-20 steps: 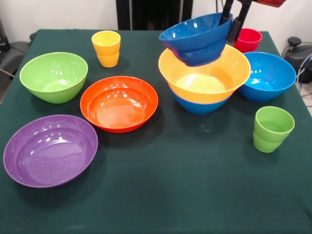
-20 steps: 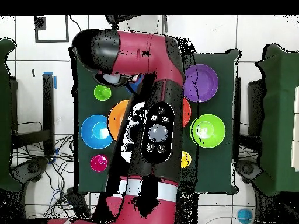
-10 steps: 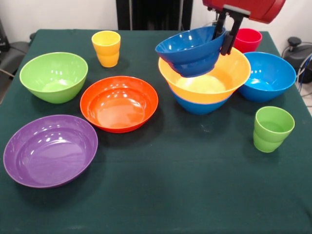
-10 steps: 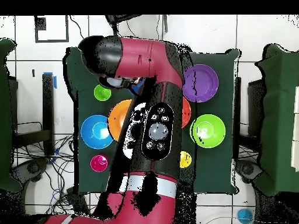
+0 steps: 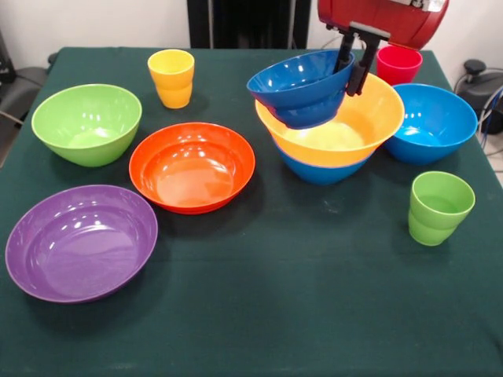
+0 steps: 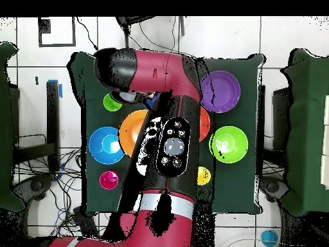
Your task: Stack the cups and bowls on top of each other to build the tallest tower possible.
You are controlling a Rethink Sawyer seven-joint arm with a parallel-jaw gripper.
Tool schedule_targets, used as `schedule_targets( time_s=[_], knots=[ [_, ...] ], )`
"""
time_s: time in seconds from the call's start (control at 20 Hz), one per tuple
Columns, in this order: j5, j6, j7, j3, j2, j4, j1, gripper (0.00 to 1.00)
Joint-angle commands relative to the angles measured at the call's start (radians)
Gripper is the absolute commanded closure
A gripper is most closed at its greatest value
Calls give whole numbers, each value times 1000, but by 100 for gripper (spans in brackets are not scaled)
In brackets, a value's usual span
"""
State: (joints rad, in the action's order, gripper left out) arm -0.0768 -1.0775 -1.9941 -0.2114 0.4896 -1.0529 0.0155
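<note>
A Sawyer arm's gripper (image 5: 351, 64) pinches the right rim of a small blue bowl (image 5: 299, 88) – one finger inside, one outside – holding it tilted over the large yellow-orange bowl (image 5: 334, 129), which sits nested in another blue bowl (image 5: 318, 170) to form the start of the tower. The held bowl's underside hangs clear of the yellow-orange bowl's near-left rim. The placing step looks to be in hand: the next move calls for centring and levelling the bowl before letting go, or it may slide off to one side. Waiting on the green table (image 5: 259, 314) are a third blue bowl (image 5: 434, 122), orange-red (image 5: 192, 166), lime green (image 5: 86, 123) and purple (image 5: 80, 241) bowls, and yellow (image 5: 171, 77), red-pink (image 5: 398, 64) and light green (image 5: 438, 207) cups.
</note>
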Motion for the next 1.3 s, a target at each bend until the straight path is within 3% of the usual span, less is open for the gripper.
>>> schedule_targets(
  time_s=[0.05,1.3],
  knots=[
    [56,27,-56,52,-21,-129,31,100],
    [18,99,-89,49,59,-291,82,100]
  ],
)
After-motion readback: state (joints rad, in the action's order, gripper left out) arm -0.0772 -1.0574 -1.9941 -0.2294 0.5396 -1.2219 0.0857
